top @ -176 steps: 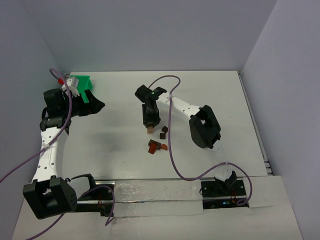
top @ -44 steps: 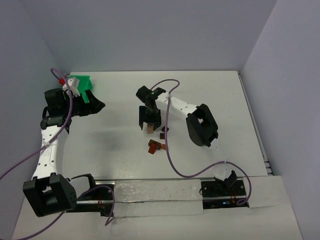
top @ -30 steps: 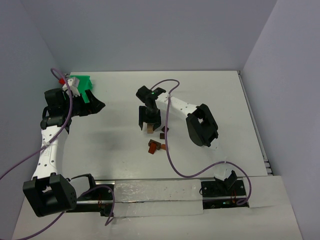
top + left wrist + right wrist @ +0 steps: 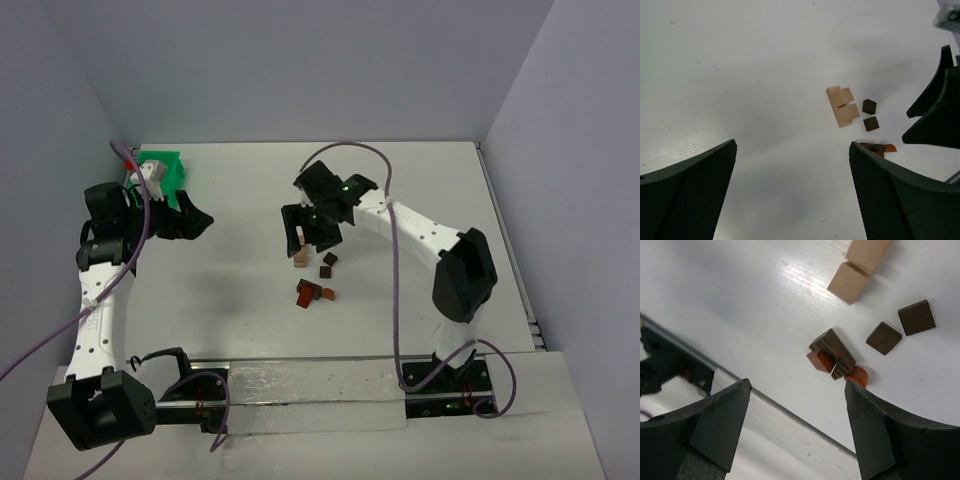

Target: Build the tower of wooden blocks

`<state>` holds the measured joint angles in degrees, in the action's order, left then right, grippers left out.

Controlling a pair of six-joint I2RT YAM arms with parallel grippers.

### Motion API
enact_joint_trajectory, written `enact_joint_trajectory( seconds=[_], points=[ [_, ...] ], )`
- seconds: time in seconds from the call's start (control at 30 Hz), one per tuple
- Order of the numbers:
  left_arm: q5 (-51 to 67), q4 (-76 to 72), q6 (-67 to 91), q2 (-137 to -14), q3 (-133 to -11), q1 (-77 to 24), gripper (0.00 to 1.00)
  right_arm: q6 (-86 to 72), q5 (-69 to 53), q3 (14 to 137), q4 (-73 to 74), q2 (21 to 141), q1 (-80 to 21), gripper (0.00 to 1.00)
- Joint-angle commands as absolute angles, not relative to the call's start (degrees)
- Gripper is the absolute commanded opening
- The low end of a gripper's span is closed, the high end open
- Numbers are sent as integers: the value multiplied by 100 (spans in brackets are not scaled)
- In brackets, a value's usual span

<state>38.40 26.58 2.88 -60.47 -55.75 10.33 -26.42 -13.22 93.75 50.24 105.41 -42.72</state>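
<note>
Light tan blocks [image 4: 300, 252] lie together on the white table, also seen in the left wrist view [image 4: 842, 106] and the right wrist view [image 4: 850, 282]. Two dark brown cubes [image 4: 327, 265] [image 4: 883, 338] sit just right of them. A dark brown block [image 4: 832, 352] rests on reddish-brown pieces [image 4: 817, 360] [image 4: 312, 292] nearer the arms. My right gripper [image 4: 310, 228] [image 4: 797, 384] hovers above the blocks, open, nothing between its fingers. My left gripper [image 4: 195, 218] [image 4: 792, 145] stays far left, open and empty.
A bright green tray [image 4: 160, 165] sits at the back left corner behind the left arm. The metal mounting rail [image 4: 765, 410] runs along the table's near edge. Purple cables loop around both arms. Grey walls enclose the table.
The right gripper, earlier down at the tan block, has let go, opened wider and lifted up and back. The tan blocks stay on the table. The left arm barely moved.
</note>
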Motion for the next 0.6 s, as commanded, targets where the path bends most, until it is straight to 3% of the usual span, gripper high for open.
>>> enact_joint_trajectory(
  seconds=[0.0, 0.13, 0.33, 0.43, 0.57],
  points=[
    [4617, 3227, -825, -5612, -5734, 879, 99, -1473, -1605, 8957, 4709, 9609, -4243, 86],
    [3873, 3962, -1621, -5571, -5838, -190, 95, -939, -1400, 8271, 4534, 8733, -3964, 99],
    [2645, 3875, -1558, -5764, -5778, -2177, 89, -532, -1694, 7473, 4431, 7850, -2807, 100],
    [2179, 3808, -1620, -6344, -5894, -3589, 81, -341, -1768, 7267, 4641, 7678, -2124, 100],
    [2103, 3622, -1902, -6881, -6044, -4408, 71, -337, -1864, 6963, 4612, 7367, -1492, 100]
  ],
)
